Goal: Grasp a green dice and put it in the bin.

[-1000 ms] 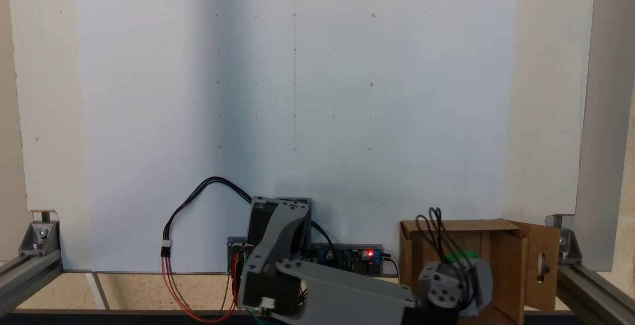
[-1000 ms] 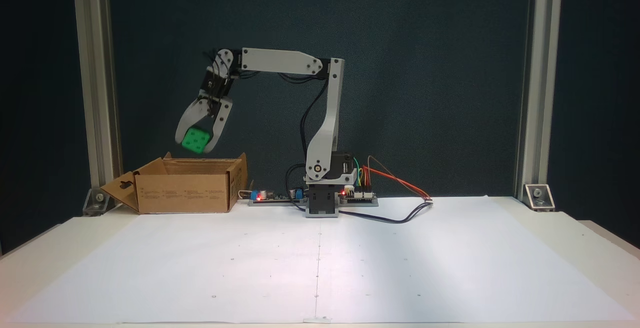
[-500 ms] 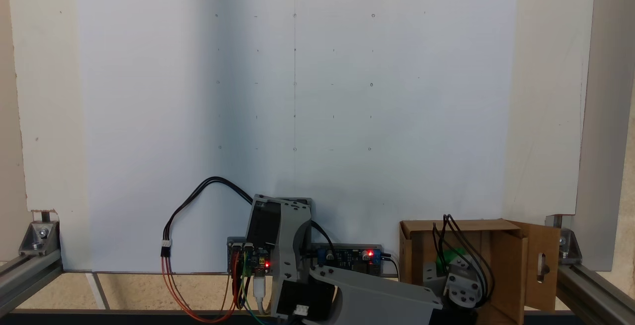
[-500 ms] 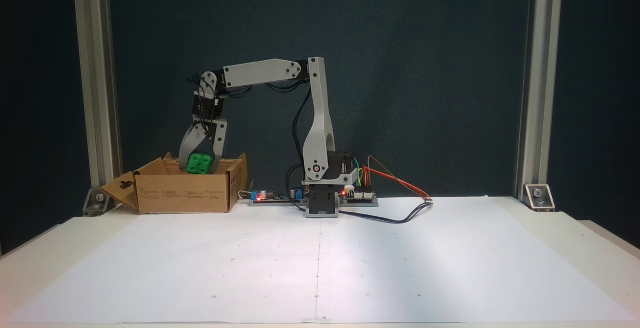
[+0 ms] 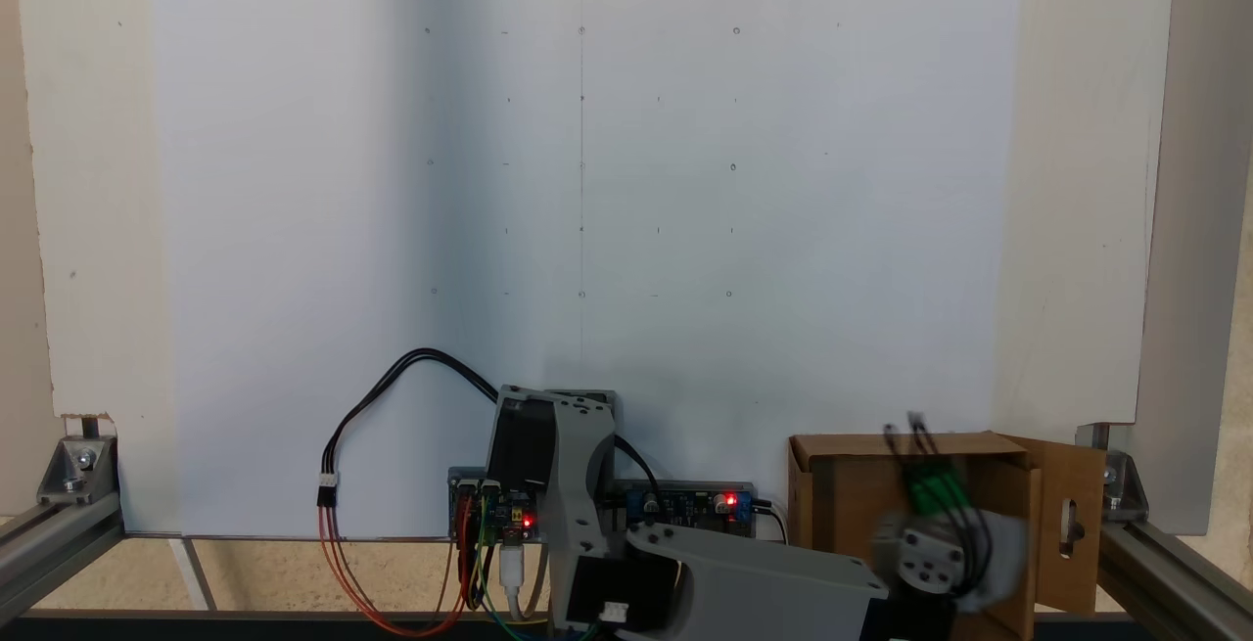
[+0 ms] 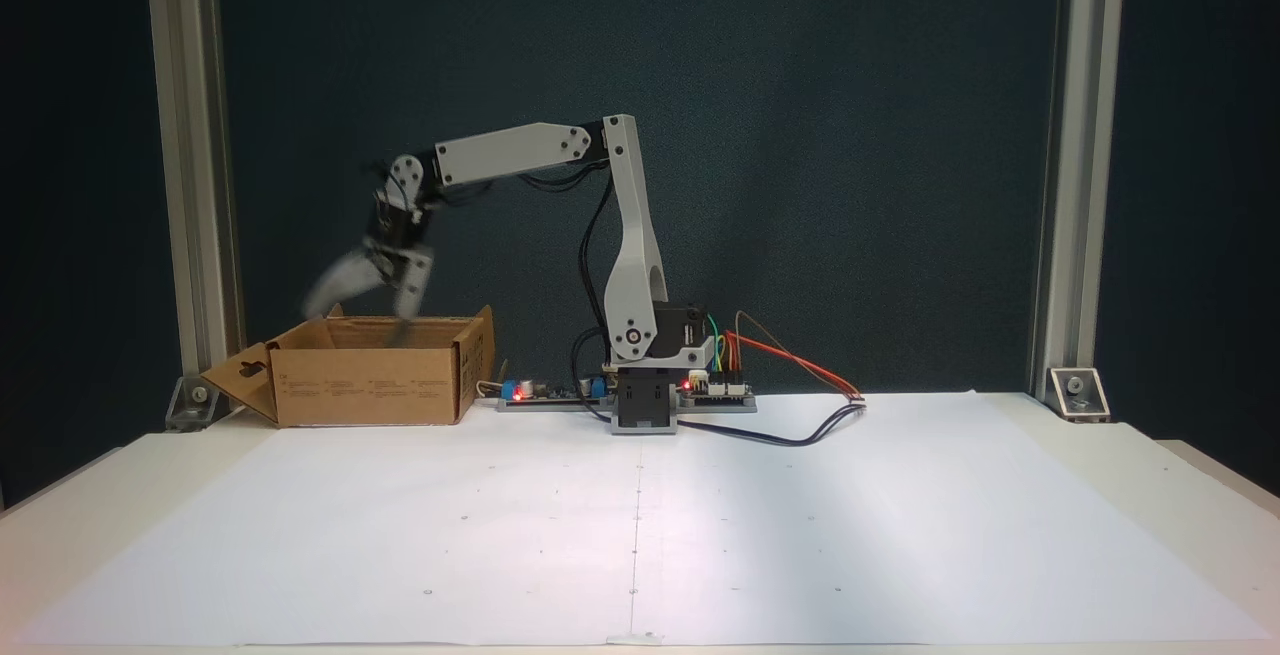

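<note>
The bin [image 6: 368,387] is a brown cardboard box at the back left of the table, with a slotted flap hanging out to its left. My gripper [image 6: 366,307] hangs just above the bin's open top, blurred by motion, open, with nothing between its spread fingers. In the other fixed view the bin [image 5: 1010,514] sits at the lower right. There the green dice [image 5: 932,491] shows as a green patch inside the bin, partly crossed by the wrist's black cables. From the front, the bin's wall hides the dice.
The arm's base [image 6: 640,400] stands right of the bin, with circuit boards [image 6: 540,392] and coloured wires [image 6: 790,365] beside it. A black cable loops over the white paper sheet [image 5: 587,181]. Aluminium posts [image 6: 190,165] frame both back corners.
The gripper came down with the dice to the bin's opening, then opened and let it go. The dice now lies inside the bin and the gripper has moved lower.
</note>
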Available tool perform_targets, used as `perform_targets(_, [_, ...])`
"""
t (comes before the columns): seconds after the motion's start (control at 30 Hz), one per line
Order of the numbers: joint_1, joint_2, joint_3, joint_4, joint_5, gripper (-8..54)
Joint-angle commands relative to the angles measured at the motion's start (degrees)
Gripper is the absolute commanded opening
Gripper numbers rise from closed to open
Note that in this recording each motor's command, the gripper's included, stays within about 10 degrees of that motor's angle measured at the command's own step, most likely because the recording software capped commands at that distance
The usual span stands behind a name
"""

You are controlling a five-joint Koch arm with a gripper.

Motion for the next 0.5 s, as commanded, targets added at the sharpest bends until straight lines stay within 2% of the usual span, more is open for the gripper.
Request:
perform_targets(0.0, [-3.52, 4.57, -7.29, -3.87, 9.47, 43.5])
perform_targets(0.2, [-22.41, 8.26, -9.67, -6.24, 23.89, 43.6])
perform_targets(0.47, [-55.09, 14.59, -8.35, -6.24, 24.61, 43.8])
